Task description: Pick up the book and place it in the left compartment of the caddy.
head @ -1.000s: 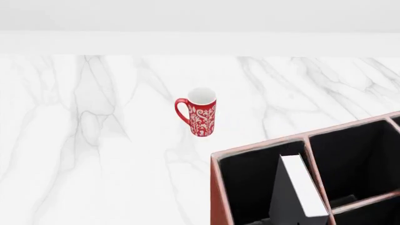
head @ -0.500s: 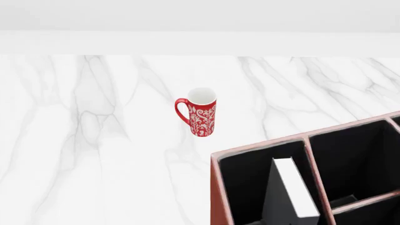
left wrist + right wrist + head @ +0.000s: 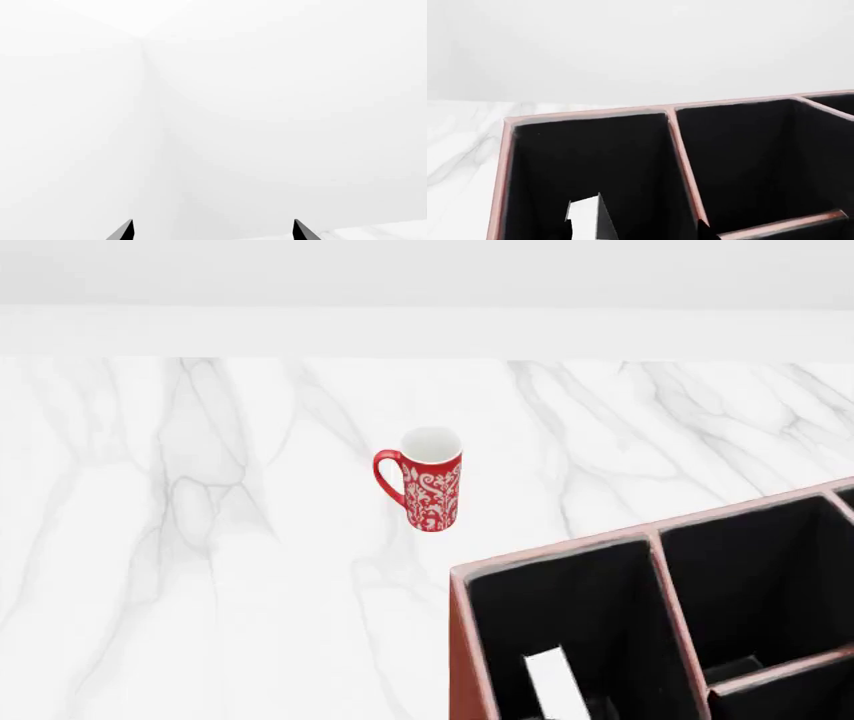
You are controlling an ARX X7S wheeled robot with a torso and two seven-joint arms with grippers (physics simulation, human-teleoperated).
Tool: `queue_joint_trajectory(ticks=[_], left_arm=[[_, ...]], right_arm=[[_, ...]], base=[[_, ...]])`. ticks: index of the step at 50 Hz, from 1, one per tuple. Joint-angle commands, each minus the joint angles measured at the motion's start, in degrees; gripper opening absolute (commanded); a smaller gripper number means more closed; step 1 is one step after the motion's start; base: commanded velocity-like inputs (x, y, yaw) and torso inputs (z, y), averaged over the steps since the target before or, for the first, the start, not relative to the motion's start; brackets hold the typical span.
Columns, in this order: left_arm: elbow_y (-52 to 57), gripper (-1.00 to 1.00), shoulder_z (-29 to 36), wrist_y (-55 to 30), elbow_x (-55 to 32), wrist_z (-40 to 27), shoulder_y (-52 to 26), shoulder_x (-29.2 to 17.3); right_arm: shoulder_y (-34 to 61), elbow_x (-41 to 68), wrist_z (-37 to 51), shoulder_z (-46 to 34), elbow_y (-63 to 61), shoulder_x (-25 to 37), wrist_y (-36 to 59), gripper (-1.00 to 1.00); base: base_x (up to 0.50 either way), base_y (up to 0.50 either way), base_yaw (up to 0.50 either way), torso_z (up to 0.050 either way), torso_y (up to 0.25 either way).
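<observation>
Black lining surrounds the book (image 3: 554,683), whose white page edges show low inside the left compartment (image 3: 587,590) of the caddy (image 3: 461,640), well down below its rim, so I judge the placing step is all but done. My left hand (image 3: 212,232) points at blank wall with its tips spread wide and nothing between them, while my right hand no longer grips the book. The next move is to lift straight up, clear of the divider (image 3: 684,160) and the red mug (image 3: 427,490) on the worktop (image 3: 200,540).
</observation>
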Motion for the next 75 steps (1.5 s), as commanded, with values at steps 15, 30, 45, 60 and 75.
queue_joint_trajectory(ticks=[15, 30, 45, 60, 75], left_arm=[[0.0, 1.0, -0.4, 0.5, -1.0, -0.1, 0.3, 0.0], [0.0, 1.0, -0.3, 0.4, -1.0, -0.1, 0.2, 0.0], [0.0, 1.0, -0.6, 0.7, -1.1, -0.2, 0.5, 0.0], [0.0, 1.0, -0.8, 1.2, -1.5, -0.4, 0.8, 0.0], [0.0, 1.0, -1.0, 1.2, -1.6, -0.3, 0.7, 0.0]], right_arm=[[-0.2, -0.7, 0.0, 0.8, -0.3, 0.2, -0.4, 1.0], [-0.7, -1.2, 1.8, 1.5, -5.2, 2.5, -0.7, 1.0], [-3.6, -2.7, 7.0, 4.6, -16.1, 9.4, -4.6, 1.0], [-7.9, -5.8, 14.7, 8.6, -25.0, 18.3, -11.2, 1.0], [-12.2, -11.2, 22.7, 10.5, -29.9, 26.1, -18.2, 1.0]], base=[[0.0, 0.0, 0.0, 0.0, 0.0], [0.0, 0.0, 0.0, 0.0, 0.0], [0.0, 0.0, 0.0, 0.0, 0.001], [0.0, 0.0, 0.0, 0.0, 0.0], [0.0, 0.0, 0.0, 0.0, 0.0]])
